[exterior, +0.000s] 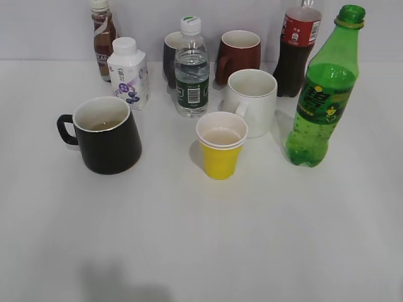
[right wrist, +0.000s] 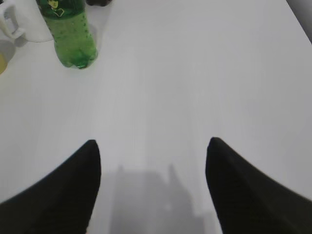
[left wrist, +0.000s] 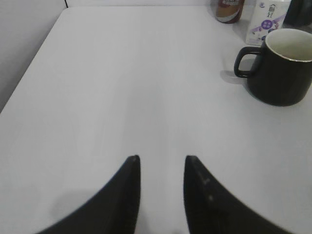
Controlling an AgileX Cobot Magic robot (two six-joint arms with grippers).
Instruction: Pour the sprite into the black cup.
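The sprite [exterior: 321, 94] is standing upright on the right side of the white tabletop [exterior: 201, 239]. Its cap looks to be off, though the top is small and hard to see. The black cup [exterior: 107, 135] is sitting on the left side, well apart from the sprite, with its handle pointing left. A little liquid is lying at its bottom.

Between them a yellow paper cup [exterior: 220, 148] is standing just in front of a white mug [exterior: 252, 100]. A clear water bottle [exterior: 191, 69] is standing behind the yellow cup, and a small white carton [exterior: 129, 74] is standing behind the black cup. At the back, a brown drink bottle [exterior: 102, 38], a dark mug [exterior: 171, 56], a dark red mug [exterior: 239, 55] and a cola bottle [exterior: 297, 50] are lining up near the wall.

The left hand [left wrist: 161, 195] is hanging above bare tabletop with its fingers a little apart, grasping nothing, and the black cup is sitting ahead to its right. The right hand [right wrist: 153, 190] is spread wide and released, with the sprite ahead to its left.
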